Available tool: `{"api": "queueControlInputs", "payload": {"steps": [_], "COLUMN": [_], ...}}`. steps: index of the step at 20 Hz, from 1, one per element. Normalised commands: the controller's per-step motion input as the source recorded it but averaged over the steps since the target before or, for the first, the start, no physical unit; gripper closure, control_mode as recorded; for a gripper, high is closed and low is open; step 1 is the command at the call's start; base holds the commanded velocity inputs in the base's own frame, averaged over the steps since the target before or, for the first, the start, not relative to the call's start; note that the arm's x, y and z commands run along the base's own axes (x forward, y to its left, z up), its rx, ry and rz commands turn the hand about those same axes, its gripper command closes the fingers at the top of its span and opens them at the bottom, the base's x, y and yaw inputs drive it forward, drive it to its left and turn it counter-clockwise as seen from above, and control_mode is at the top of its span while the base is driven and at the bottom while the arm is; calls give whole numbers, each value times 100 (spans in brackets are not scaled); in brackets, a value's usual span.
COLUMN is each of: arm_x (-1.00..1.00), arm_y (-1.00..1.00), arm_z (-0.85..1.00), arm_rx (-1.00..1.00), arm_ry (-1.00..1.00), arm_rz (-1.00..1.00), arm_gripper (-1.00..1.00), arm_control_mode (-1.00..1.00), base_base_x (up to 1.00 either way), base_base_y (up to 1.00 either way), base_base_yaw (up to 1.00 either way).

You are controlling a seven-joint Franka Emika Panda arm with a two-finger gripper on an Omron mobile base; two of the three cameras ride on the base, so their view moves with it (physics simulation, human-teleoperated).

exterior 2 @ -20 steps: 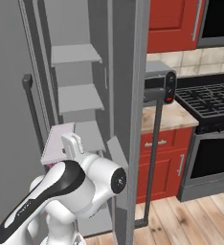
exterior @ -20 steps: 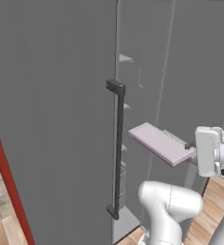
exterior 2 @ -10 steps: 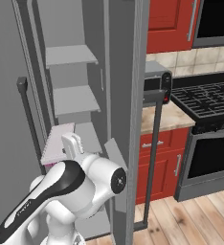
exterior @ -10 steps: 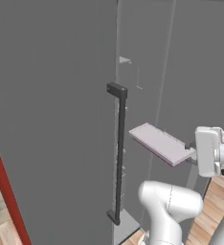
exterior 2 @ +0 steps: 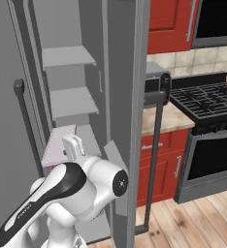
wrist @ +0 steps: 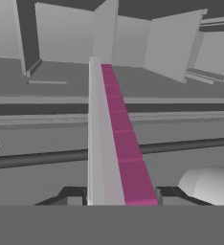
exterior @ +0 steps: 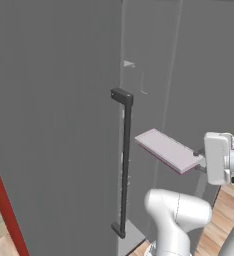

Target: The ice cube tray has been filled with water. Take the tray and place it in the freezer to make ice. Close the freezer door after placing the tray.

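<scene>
My gripper (exterior: 199, 161) is shut on the near end of the ice cube tray (exterior: 168, 149), a thin pale lavender slab held level in mid-air. In the right base view the ice cube tray (exterior 2: 57, 143) hangs in front of the open freezer (exterior 2: 69, 77), near its lower grey shelves. The freezer door (exterior 2: 137, 97) stands open, edge-on, with its dark bar handle (exterior 2: 156, 145) to the right. In the hand view the ice cube tray (wrist: 98, 139) runs away from my gripper (wrist: 121, 200) edge-on, its magenta underside showing, toward the shelves.
The matching left-hand grey door (exterior: 54, 125) is closed, its dark handle (exterior: 125, 165) just left of the tray. A toaster (exterior 2: 154, 89) sits on the counter right of the open door, beside a black stove (exterior 2: 207, 101). Red cupboards (exterior 2: 169, 22) hang above.
The whole picture has shifted slightly, so the camera moved with the base. The tray stays in the same grip and place relative to my arm.
</scene>
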Motion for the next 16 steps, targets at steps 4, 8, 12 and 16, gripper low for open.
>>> {"api": "queueControlInputs", "payload": {"steps": [4,8,12,16], "arm_x": [0,0,0,0], "arm_y": [0,0,0,0], "arm_z": [0,0,0,0], "arm_rx": [0,0,0,0], "arm_ry": [0,0,0,0], "arm_rz": [0,0,0,0], "arm_gripper": [100,100,100,100], "arm_control_mode": [100,100,100,100], "base_base_x": [44,48,50,41], "base_base_y": [0,0,0,0], "base_base_yaw": [-3,-2,-1,0]}}
